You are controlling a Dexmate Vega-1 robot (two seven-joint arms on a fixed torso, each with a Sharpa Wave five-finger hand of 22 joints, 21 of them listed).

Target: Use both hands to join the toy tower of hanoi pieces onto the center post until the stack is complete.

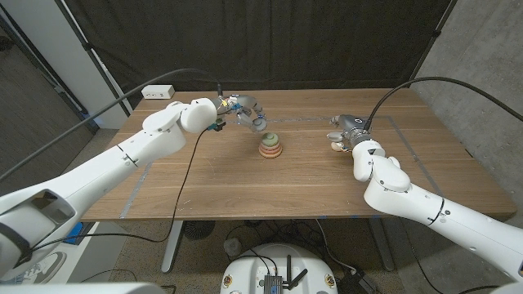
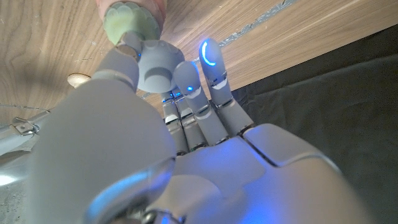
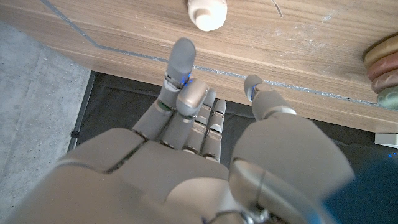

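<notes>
Stack (image 1: 271,147): toy rings piled on the center post, standing on the wooden table (image 1: 245,192) near its middle; a pale green piece (image 1: 270,137) sits on top, with pink and tan rings under it.
Green piece: in the left wrist view (image 2: 132,22) it lies just past the left hand's fingertips; whether they touch it cannot be told.
Left hand (image 1: 243,110): hovers just behind and to the left of the stack, fingers curled toward the top piece, holding a rounded grey piece.
Cream piece (image 3: 207,12): lies on the table just beyond the right hand's fingertips, apart from them.
Right hand (image 1: 343,133): well to the right of the stack, fingers apart and holding nothing.
Power strip (image 1: 158,91): at the table's far left corner, well away from the stack.
</notes>
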